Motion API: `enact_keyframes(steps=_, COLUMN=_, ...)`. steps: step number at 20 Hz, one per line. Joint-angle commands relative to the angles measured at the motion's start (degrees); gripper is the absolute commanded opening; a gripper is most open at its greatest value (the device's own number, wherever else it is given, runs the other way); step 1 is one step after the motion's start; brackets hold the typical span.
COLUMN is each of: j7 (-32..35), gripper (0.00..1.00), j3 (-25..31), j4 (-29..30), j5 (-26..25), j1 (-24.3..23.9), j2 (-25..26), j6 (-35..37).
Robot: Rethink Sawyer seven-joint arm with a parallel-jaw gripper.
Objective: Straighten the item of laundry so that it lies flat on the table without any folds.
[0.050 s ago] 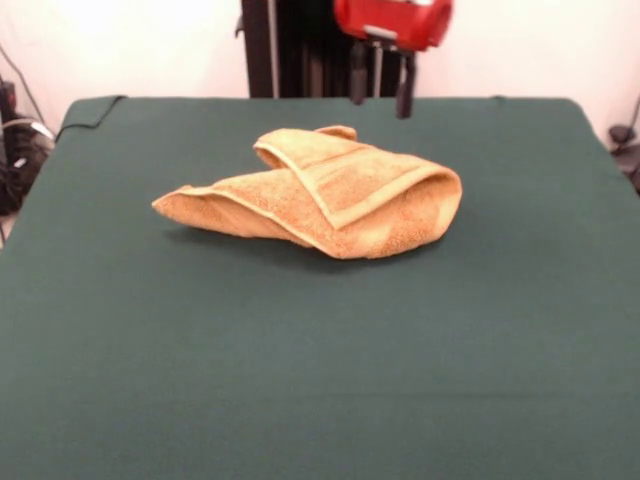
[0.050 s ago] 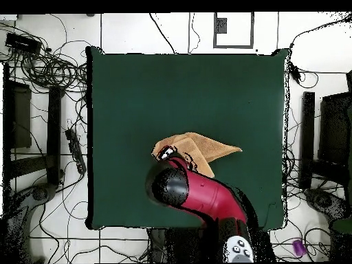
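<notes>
The end effector [image 1: 379, 92] hangs empty above the far side of the towel [image 1: 330, 195], its two fingers apart. The towel lies crumpled near the middle of the green surface [image 1: 320, 370], one flap doubled over. A descent onto that stacked fold would probably pinch both layers, so pulling drags the bundle instead of opening it.

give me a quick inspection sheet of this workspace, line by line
surface: table under dark green cloth, no wrinkles of note
job's things: orange-tan towel lies crumpled, doubled over itself with a border band on top; not flat
clutter: nothing seen on the table
grippers: end effector hangs open above the table behind the towel, apart from it; in the overhead view the red arm covers part of the towel
cables: many loose cables on the floor around the table
surroundings: tiled floor, dark stands beside the table, white wall behind
</notes>
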Motion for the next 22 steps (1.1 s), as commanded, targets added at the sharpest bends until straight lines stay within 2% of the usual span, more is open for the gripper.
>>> enact_keyframes(steps=1, j7=23.69, gripper=1.00, j3=0.82, j4=9.51, j5=8.55, j1=5.58, j2=7.45, j6=-6.81)
enact_keyframes(steps=9, j7=24.37, gripper=1.00, j3=4.03, j4=9.95, j5=8.16, j1=2.07, j2=14.81, j6=-18.85)
enact_keyframes(steps=22, j7=23.78, gripper=1.00, j3=3.51, j4=7.74, j5=7.63, j1=0.88, j2=20.30, j6=-23.53)
